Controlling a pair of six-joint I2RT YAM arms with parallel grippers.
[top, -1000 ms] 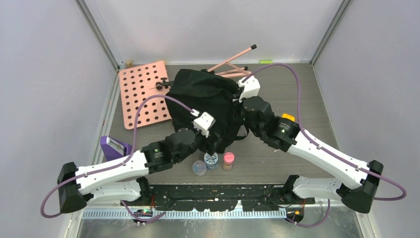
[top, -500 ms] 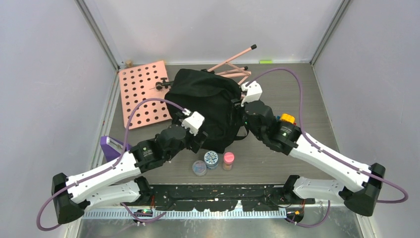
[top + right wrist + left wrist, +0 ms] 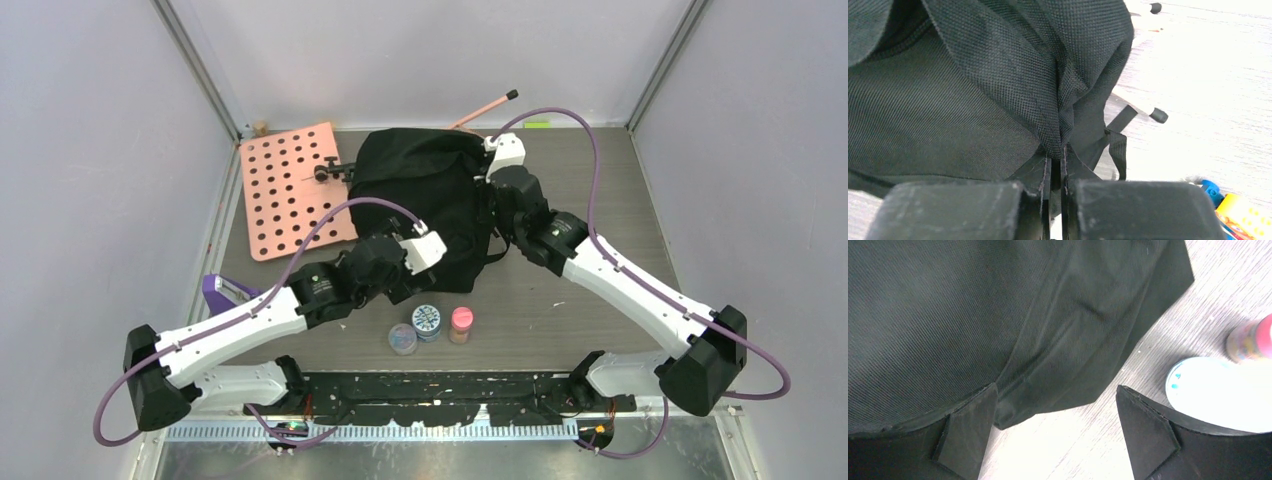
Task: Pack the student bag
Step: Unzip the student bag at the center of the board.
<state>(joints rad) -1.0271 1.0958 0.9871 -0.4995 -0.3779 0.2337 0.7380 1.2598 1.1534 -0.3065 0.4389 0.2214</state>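
Observation:
The black student bag (image 3: 420,195) lies in the middle of the table, bunched up. My right gripper (image 3: 487,192) is at its right side, shut on a fold of the black fabric (image 3: 1058,120), which runs pinched between the fingers (image 3: 1057,152). My left gripper (image 3: 422,280) is at the bag's near edge, open and empty. In the left wrist view the bag's lower corner (image 3: 1063,340) lies just beyond the wide-open jaws (image 3: 1055,395), over bare table.
A pink pegboard (image 3: 290,190) lies left of the bag. A pink black-tipped stick (image 3: 490,103) pokes out behind it. Three small jars (image 3: 427,320) stand just near the bag's front; two show in the left wrist view (image 3: 1208,390). A purple object (image 3: 225,293) sits at the left.
The right gripper has pulled the bag's right side toward the back, so the bag now covers most of the pink sticks. The left gripper swung left, then back to the bag's near edge.

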